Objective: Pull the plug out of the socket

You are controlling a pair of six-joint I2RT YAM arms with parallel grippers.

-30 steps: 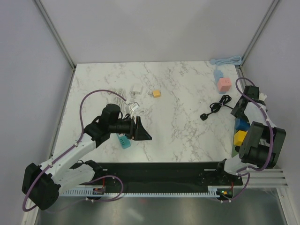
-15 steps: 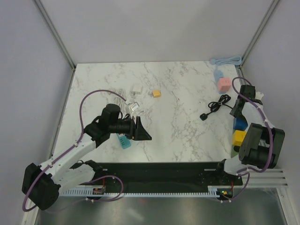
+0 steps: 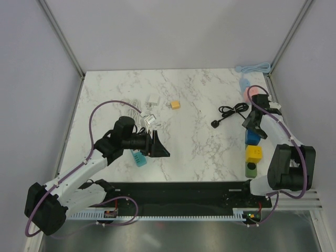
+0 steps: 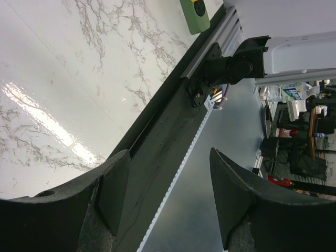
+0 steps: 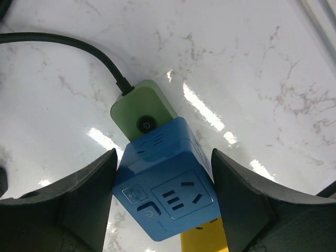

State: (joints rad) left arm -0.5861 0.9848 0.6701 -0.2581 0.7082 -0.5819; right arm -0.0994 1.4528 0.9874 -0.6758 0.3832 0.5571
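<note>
The right gripper (image 3: pixel 252 124) pinches the blue socket cube (image 5: pixel 168 194) at the far end of the coloured socket strip (image 3: pixel 254 153) on the marble table's (image 3: pixel 199 89) right side, dragging it and the whole strip left, while the black plug (image 3: pixel 216 123) lies loose just left and the left gripper (image 4: pixel 168 163) hovers spread and empty.

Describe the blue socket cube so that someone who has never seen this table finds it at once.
On the marble table, look along the right edge for a row of coloured cubes. The blue socket cube sits between the fingers of the right gripper, just beyond the yellow cube and the flat green end; the row's only deep blue block.
</note>
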